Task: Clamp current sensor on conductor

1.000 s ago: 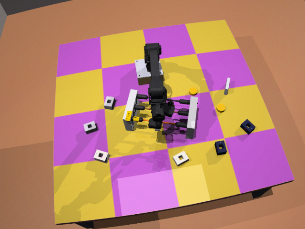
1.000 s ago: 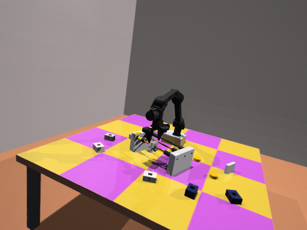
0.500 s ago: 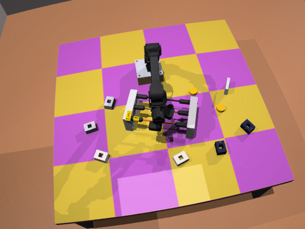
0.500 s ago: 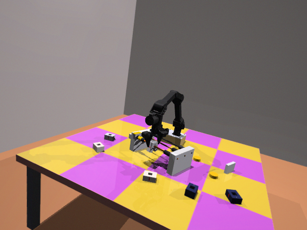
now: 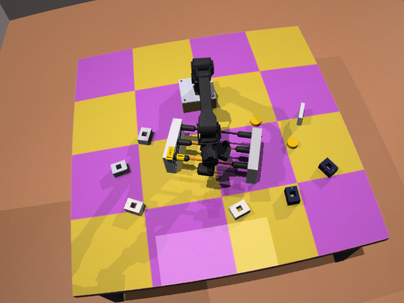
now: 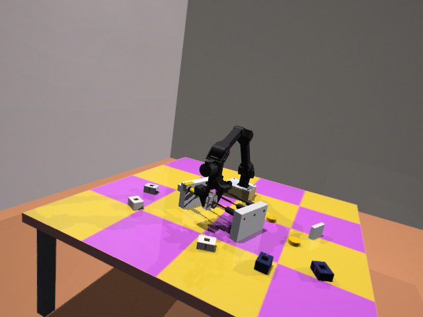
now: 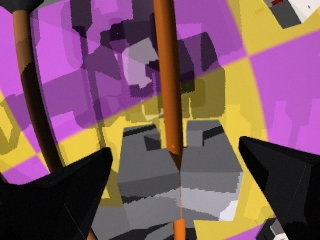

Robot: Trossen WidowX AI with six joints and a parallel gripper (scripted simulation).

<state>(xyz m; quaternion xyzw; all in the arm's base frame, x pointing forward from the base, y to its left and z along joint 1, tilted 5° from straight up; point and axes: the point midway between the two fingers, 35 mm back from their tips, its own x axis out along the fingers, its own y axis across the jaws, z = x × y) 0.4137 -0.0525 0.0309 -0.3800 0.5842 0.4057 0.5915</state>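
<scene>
The grey split-core sensor (image 7: 145,167) (image 6: 209,201) is around the orange LOAD conductor (image 7: 167,75) (image 5: 228,163) (image 6: 220,205). In the wrist view its halves meet along a seam over the wire, with a notch between them at the upper edge; whether it is latched cannot be told. The wire shows beyond both ends. A small red mark shows on it in the exterior view, but the arrow's direction is not readable. My gripper (image 7: 175,148) (image 6: 211,197) is open, one finger on each side of the sensor, with gaps. The LOAD label (image 5: 170,153) (image 6: 188,183) is yellow.
Two white end blocks (image 5: 254,149) (image 6: 249,221) hold the conductors; other wires run beside the LOAD wire, towards the arm base (image 5: 189,91). Around stand several white and grey blocks, two navy blocks (image 5: 291,194) (image 5: 327,167), two yellow discs (image 5: 255,120) (image 5: 292,142) and a white plate (image 5: 301,113).
</scene>
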